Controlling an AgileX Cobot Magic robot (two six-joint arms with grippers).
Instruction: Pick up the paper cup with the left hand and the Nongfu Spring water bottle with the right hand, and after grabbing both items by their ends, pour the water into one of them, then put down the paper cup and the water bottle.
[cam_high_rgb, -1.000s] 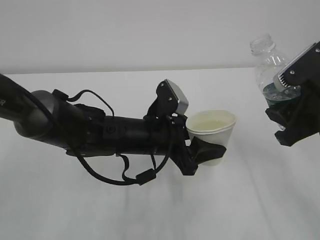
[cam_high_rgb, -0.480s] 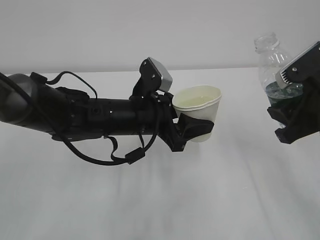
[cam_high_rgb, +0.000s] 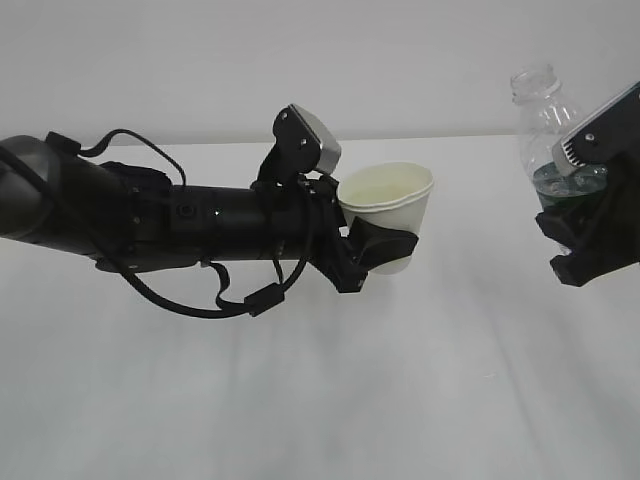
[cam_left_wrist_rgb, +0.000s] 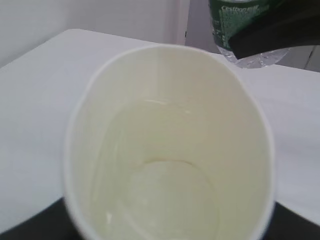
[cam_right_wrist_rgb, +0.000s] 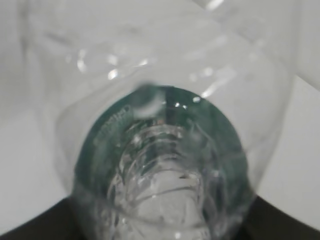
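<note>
Exterior looks down slantwise; wrist cameras peer close into held vessels

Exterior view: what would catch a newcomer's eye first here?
The long black cabled arm reaching in from the left, its left hand clamped around a paper cup held in the air mid-frame above the white table. At the right edge, the right hand holds the capless Nongfu Spring water bottle upright, apart from the cup. The left wrist view shows a little water in the cup.

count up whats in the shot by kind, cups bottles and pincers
paper cup: 1
water bottle: 1
pincers: 2, the left pincer shut on the cup, the right pincer shut on the bottle
total: 4
</note>
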